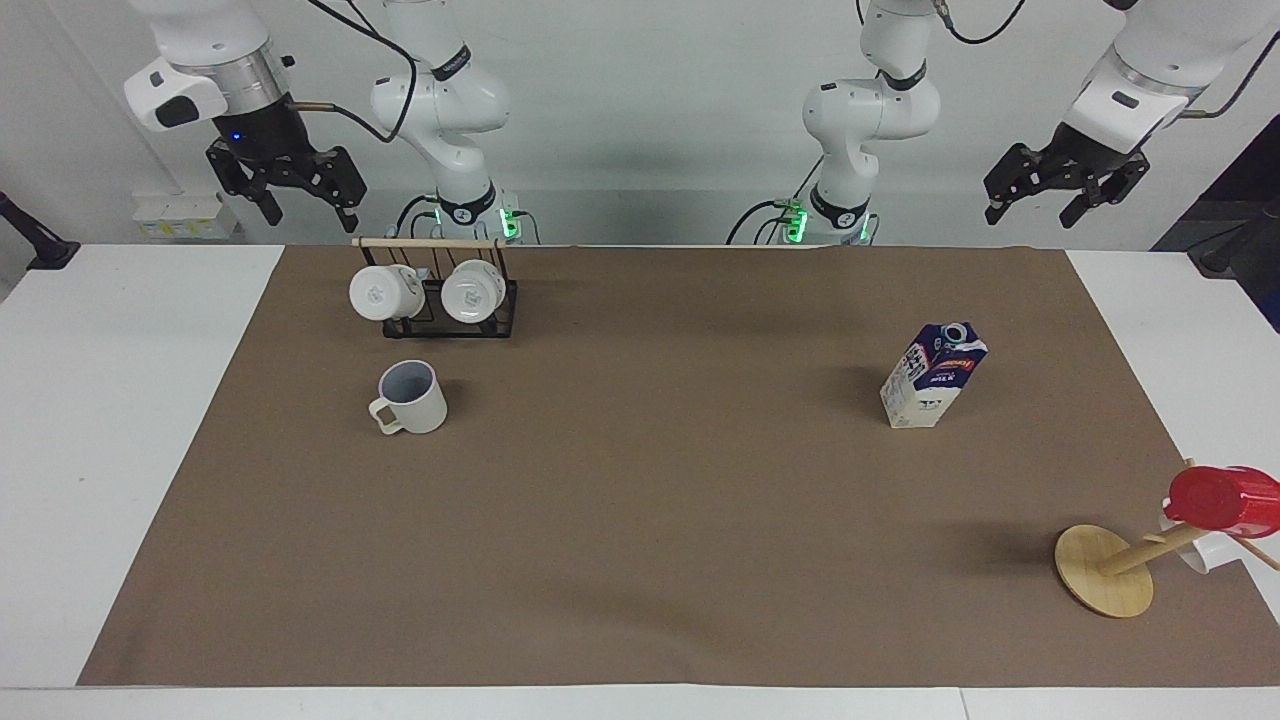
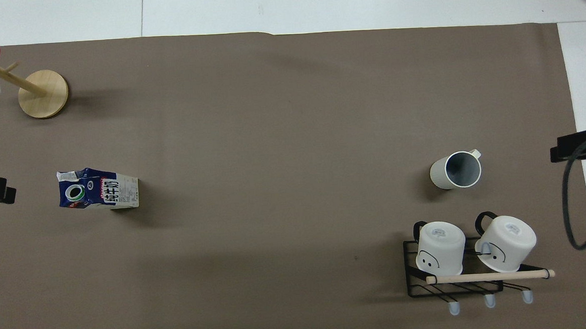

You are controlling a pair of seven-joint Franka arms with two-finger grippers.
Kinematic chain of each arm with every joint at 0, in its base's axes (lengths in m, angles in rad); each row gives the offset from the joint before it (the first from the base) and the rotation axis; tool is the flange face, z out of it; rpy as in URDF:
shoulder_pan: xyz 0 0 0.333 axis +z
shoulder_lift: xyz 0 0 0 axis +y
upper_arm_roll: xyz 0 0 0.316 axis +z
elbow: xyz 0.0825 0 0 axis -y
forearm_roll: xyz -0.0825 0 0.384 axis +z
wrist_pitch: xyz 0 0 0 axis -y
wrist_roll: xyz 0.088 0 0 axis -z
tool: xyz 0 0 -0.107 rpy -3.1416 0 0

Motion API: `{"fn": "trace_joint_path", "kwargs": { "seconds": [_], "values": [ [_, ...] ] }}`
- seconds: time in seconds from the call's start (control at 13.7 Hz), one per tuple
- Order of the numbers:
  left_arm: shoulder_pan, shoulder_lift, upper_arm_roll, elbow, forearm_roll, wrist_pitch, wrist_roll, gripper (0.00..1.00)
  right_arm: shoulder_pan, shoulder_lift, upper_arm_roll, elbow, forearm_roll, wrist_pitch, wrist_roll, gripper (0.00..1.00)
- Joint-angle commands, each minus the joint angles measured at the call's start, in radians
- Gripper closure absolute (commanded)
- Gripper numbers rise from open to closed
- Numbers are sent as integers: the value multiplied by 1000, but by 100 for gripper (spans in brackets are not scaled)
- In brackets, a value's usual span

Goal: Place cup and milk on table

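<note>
The off-white cup (image 1: 412,397) (image 2: 456,170) stands upright on the brown mat (image 1: 640,520) of the table (image 1: 130,400), toward the right arm's end, handle pointing away from the robots. The milk (image 1: 933,375) (image 2: 98,188), a carton with a blue top, stands upright on the mat toward the left arm's end. My right gripper (image 1: 305,212) hangs high over its end of the table, open and empty, well clear of the cup. High over the other end, my left gripper (image 1: 1030,215) is also open and holds nothing.
A black wire rack (image 1: 450,325) with two white mugs (image 1: 385,292) hung on it stands nearer to the robots than the cup. A wooden mug tree (image 1: 1105,570) carrying a red cup (image 1: 1222,498) stands at the mat's corner toward the left arm's end.
</note>
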Motion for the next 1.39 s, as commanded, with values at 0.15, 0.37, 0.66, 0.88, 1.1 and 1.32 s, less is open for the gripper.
{"fn": "trace_joint_path", "kwargs": {
  "seconds": [0.15, 0.37, 0.66, 0.88, 1.1, 1.32],
  "values": [
    [9, -21, -6, -26, 17, 17, -4, 0, -11, -15, 3, -15, 9, -7, -18, 0],
    [9, -21, -8, -26, 17, 17, -4, 0, -12, -15, 3, -15, 9, -32, -20, 0],
    [9, -21, -8, -26, 17, 17, -4, 0, -11, -17, 3, -17, 9, -18, -15, 0],
    [9, -21, -8, -26, 17, 17, -4, 0, -11, -17, 3, -18, 9, -7, -15, 0],
    [9, -21, -8, -26, 17, 17, -5, 0, -11, -18, 5, -23, 9, -18, -18, 0],
    [9, -21, -8, -26, 17, 17, -4, 0, -11, -20, 5, -25, 9, -18, -18, 0]
  ]
}}
